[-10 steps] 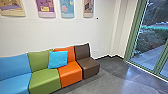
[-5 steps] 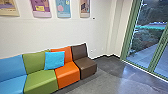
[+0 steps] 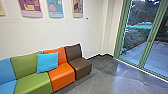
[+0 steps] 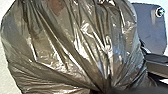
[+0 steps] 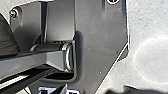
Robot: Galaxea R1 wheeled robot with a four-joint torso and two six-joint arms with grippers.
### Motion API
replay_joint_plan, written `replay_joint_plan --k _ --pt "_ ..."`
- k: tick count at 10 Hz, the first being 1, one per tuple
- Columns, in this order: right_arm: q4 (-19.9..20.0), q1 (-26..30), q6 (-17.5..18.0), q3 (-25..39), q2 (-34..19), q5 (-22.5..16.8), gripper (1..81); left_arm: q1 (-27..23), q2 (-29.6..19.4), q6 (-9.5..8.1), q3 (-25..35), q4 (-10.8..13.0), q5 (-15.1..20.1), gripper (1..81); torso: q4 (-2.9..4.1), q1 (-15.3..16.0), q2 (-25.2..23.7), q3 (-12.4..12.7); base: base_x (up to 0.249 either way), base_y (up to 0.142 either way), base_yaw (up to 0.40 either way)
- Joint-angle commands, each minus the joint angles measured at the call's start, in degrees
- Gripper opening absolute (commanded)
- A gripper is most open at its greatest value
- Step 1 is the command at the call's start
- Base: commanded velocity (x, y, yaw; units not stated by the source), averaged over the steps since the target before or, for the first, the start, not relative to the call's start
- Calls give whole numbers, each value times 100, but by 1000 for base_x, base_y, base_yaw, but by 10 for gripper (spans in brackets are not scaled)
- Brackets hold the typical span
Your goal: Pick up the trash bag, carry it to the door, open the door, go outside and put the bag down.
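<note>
seats (image 3: 62,73) in view: 4 | cushion (image 3: 47,62): 1 | posters (image 3: 55,9) in view: 4 | trash bag (image 4: 72,47): 1

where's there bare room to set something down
Bare floor between the brown seat and green-framed glass; the brown seat is bare too. Crowded: green seat and orange seat, where the blue cushion leans.

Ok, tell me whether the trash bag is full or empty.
Not empty: the trash bag bulges out from its gathered neck, and something reddish shows through the plastic. How full, cannot tell.
</note>
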Motion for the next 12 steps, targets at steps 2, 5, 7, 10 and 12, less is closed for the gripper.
replay_joint_plan --k 2,5,7,10,12 --pt "-21 250 -11 8 15 -378 811 -329 -32 31 -23 38 445 10 0 0 0 0 0 0 -195" --pt "-21 233 -11 -9 15 -378 811 -329 -14 31 -23 64 445 10 0 0 0 0 0 0 -207" --pt "-38 250 -11 -27 15 -378 811 -338 3 31 -23 99 445 10 0 0 0 0 0 0 -217" --pt "-47 276 -11 -36 6 -378 811 -346 -5 31 -14 99 453 10 0 0 0 0 0 0 -223" --pt "-29 250 -11 -36 -3 -378 811 -346 3 31 -15 99 454 10 0 0 0 0 0 0 -232"
